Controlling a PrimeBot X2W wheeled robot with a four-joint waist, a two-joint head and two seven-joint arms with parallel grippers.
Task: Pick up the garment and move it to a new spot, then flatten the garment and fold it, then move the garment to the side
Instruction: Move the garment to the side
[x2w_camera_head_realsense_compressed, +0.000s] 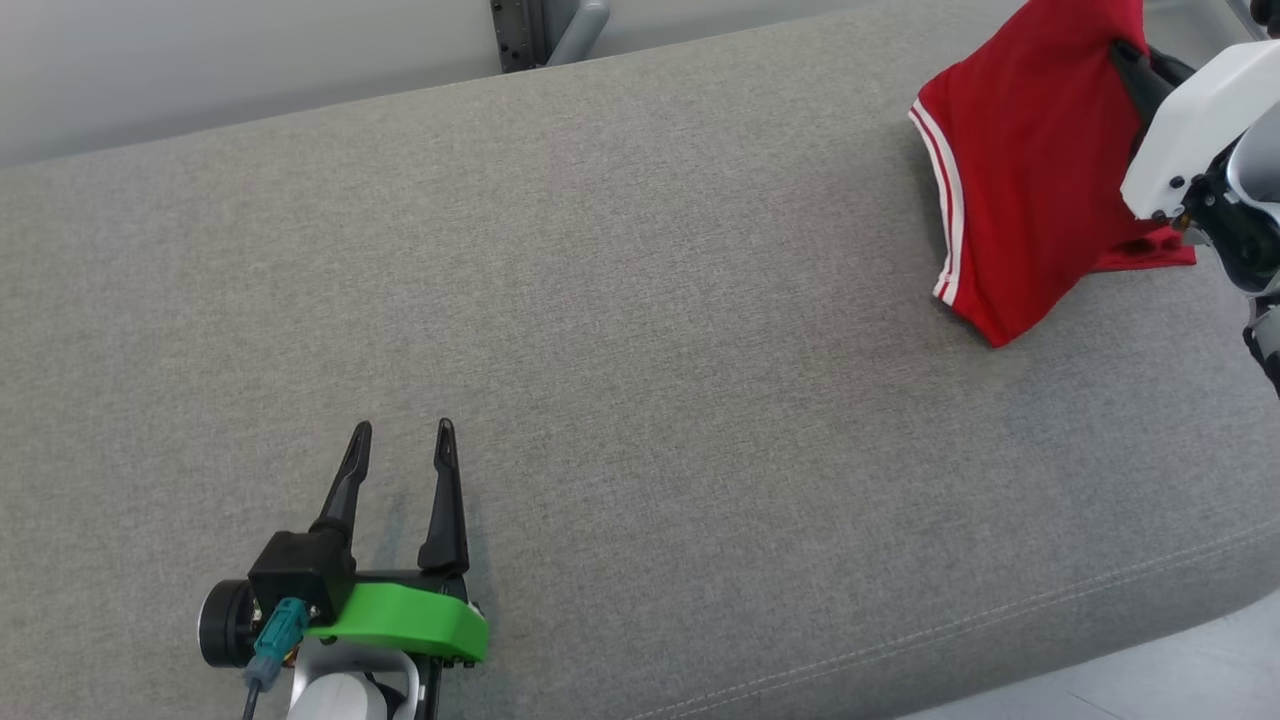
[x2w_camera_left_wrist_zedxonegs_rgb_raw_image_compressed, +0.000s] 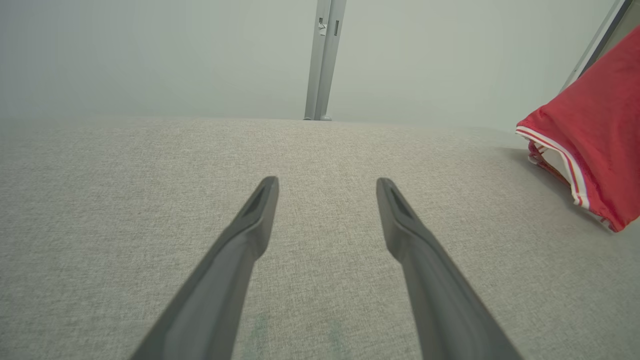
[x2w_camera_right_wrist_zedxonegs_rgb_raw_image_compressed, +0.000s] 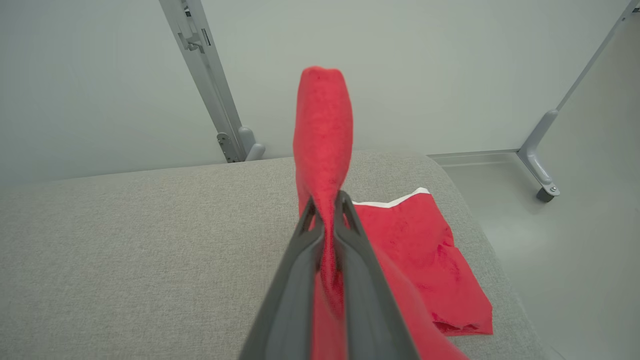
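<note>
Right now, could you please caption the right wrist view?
Right gripper shut on the red garment, its rest lying on the grey cushion.

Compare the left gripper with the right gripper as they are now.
The left gripper is open, fingers spread; the right gripper is shut. The left gripper holds nothing; the right gripper pinches a fold of the red garment. The left gripper is over bare grey cushion at the head view's lower left; the right gripper is at its upper right. Both have two long dark fingers.
</note>
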